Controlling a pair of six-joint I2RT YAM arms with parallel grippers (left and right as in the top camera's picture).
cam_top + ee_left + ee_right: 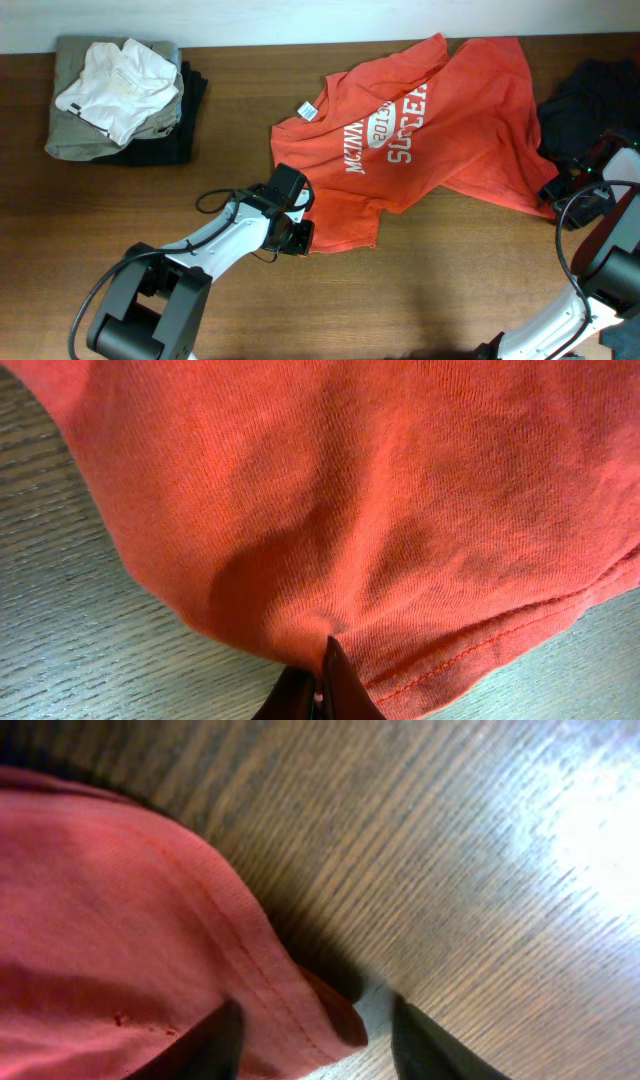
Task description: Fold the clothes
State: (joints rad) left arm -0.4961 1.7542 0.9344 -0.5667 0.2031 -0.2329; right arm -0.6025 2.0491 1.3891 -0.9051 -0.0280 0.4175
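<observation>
— Fingers first: what have they got?
— The left fingers point(340, 688) are pinched tight on a fold of the red-orange T-shirt point(440, 110), at the hem of its sleeve. The right fingers point(430, 1050) stand part-way apart astride the hem corner on the shirt's right side, not clamped on it.
— Risk?
— I'd say the right pair could catch only the hem's edge and lose it. A pull could also drag cloth onto the dark navy garment point(590, 95) just beside it, bunching both.
— Room?
— The shirt lies crumpled across the upper middle of the bench point(420, 300), with bare wood in front of it. The folded pile point(120, 100) sits well apart at the left.
</observation>
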